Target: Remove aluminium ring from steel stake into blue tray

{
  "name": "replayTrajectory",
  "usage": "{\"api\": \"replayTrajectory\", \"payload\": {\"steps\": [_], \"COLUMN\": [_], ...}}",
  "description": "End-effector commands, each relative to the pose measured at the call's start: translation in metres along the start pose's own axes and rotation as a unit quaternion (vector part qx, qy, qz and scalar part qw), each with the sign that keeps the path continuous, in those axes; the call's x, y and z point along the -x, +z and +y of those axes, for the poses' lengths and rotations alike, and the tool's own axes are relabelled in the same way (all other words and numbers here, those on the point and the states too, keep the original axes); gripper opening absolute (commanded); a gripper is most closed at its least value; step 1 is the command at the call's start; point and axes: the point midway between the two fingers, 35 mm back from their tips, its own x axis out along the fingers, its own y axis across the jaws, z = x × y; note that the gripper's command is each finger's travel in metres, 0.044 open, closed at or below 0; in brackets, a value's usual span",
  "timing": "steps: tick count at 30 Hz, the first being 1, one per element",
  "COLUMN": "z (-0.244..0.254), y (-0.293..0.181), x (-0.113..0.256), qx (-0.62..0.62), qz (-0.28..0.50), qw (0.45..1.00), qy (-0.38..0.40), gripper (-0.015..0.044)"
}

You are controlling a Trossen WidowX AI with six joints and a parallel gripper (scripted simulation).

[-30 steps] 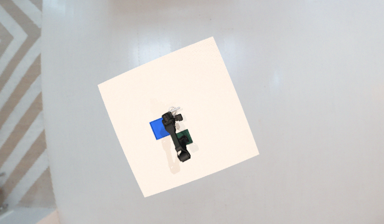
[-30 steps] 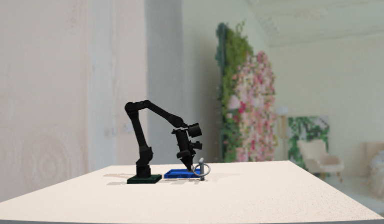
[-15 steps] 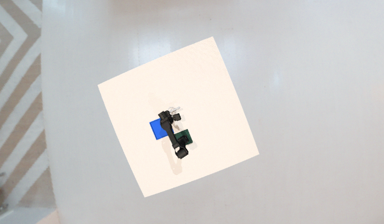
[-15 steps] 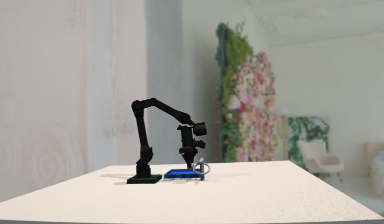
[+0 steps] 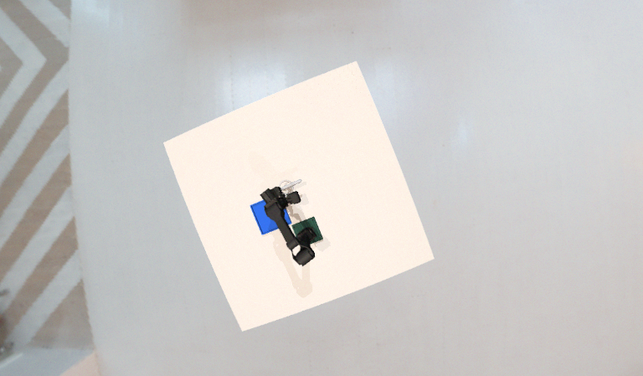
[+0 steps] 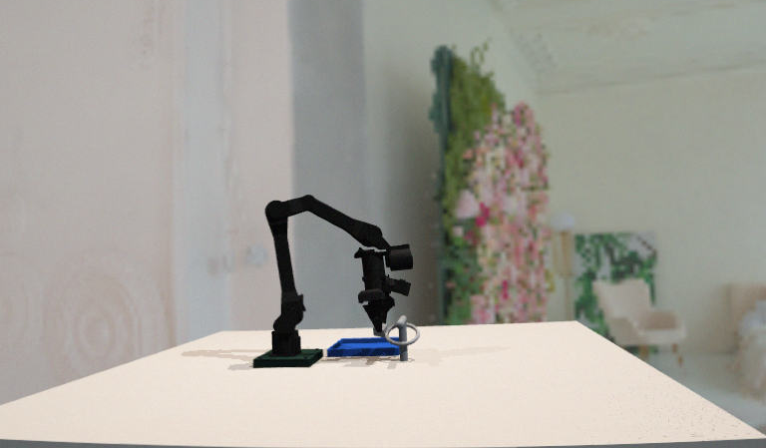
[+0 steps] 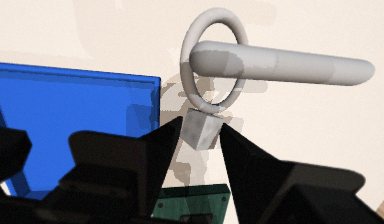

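Your gripper (image 5: pixel 287 193) (image 6: pixel 379 331) (image 7: pixel 201 123) clenches the welded tab (image 7: pixel 201 129), its aluminium ring (image 6: pixel 386 338) (image 7: pixel 186 76) tilted around the steel stake's cross-bar (image 5: pixel 291 183) (image 6: pixel 402 320) (image 7: pixel 300 64); ease the ring off the bar's near end, avoiding snags, before turning trayward.
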Motion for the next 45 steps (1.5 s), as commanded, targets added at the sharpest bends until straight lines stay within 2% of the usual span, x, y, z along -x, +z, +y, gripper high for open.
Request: {"api": "replayTrajectory", "payload": {"steps": [1, 45], "z": [0.001, 0.002], "y": [0.002, 0.003], "x": [0.003, 0.021], "qx": [-0.003, -0.001], "qz": [-0.006, -0.011], "qw": [1.0, 1.0], "qy": [-0.003, -0.009], "gripper": [0.0, 0.0]}}
